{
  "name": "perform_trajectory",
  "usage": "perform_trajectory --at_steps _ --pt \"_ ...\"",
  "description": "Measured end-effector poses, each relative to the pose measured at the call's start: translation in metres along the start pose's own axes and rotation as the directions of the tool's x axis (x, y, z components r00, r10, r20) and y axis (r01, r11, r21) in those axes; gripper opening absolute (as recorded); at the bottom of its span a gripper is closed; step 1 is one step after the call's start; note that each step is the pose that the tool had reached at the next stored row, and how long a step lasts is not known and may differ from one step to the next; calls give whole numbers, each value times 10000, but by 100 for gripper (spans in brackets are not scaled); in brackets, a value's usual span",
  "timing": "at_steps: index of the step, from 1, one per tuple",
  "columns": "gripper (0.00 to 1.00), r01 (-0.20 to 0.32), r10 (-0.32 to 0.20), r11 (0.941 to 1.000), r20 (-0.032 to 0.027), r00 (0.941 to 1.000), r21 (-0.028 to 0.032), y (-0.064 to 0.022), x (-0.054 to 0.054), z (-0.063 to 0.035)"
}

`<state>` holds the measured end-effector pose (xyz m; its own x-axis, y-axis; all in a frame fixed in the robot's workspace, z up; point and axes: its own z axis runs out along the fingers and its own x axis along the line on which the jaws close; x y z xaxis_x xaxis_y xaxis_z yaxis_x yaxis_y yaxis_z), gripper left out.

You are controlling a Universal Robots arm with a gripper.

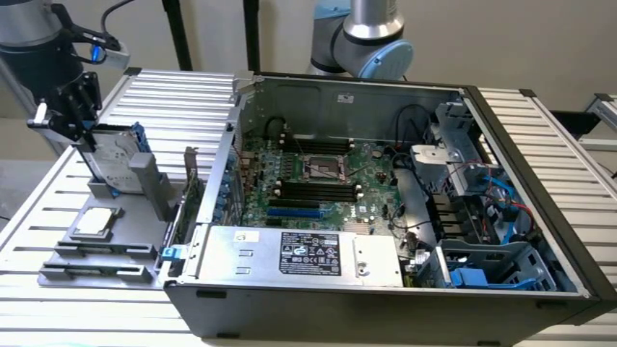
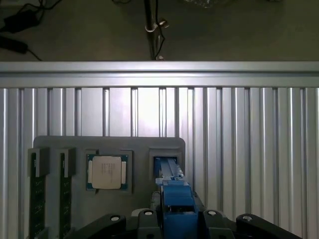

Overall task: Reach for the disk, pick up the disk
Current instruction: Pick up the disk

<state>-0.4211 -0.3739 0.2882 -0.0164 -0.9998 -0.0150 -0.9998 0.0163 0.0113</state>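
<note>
Gripper (image 1: 85, 134) is sitting at the top edge of the disk (image 1: 114, 159), out on the exterior view's left, beside the open case (image 1: 386, 307). The disk is standing upright, slightly tilted, in a slot of the grey tray (image 1: 115, 249) that is lying on the slatted table (image 1: 173, 94). Its lower end is looking seated in the slot, not clear of it, though I cannot tell exactly how deep.

From the wrist, the disk's blue rail (image 2: 172, 191) is running from the tray slot straight up into the gripper (image 2: 174, 221). The fingers are looking narrow, pressing in on both sides of the disk with no gap showing, so I am reading them as gripping it.

Chip (image 1: 97, 220) is lying flat in its own pocket on the tray, near the disk but apart from it; the wrist view has the chip (image 2: 106, 172) just beside the slot.

Step, my judgement: the reach is looking done and the pick-up is at the grasp stage, with the lift not yet showing.

What the lift is calling for, I think: a straight pull along the slot, no twisting, since the tray's grey upright (image 1: 147, 173) is standing right beside the disk and could be catching a rail. Grip is on a thin edge, so slipping is the risk.
</note>
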Motion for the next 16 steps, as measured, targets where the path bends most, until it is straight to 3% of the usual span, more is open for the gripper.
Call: perform_trajectory --at_steps 8,13,16 --pt "33 1 -1 10000 96 10000 -2 -1 34 -1" --pt "33 2 -2 10000 230 9997 -4 -1 68 -1" --pt "33 2 -2 10000 264 9997 -5 -1 71 -1"
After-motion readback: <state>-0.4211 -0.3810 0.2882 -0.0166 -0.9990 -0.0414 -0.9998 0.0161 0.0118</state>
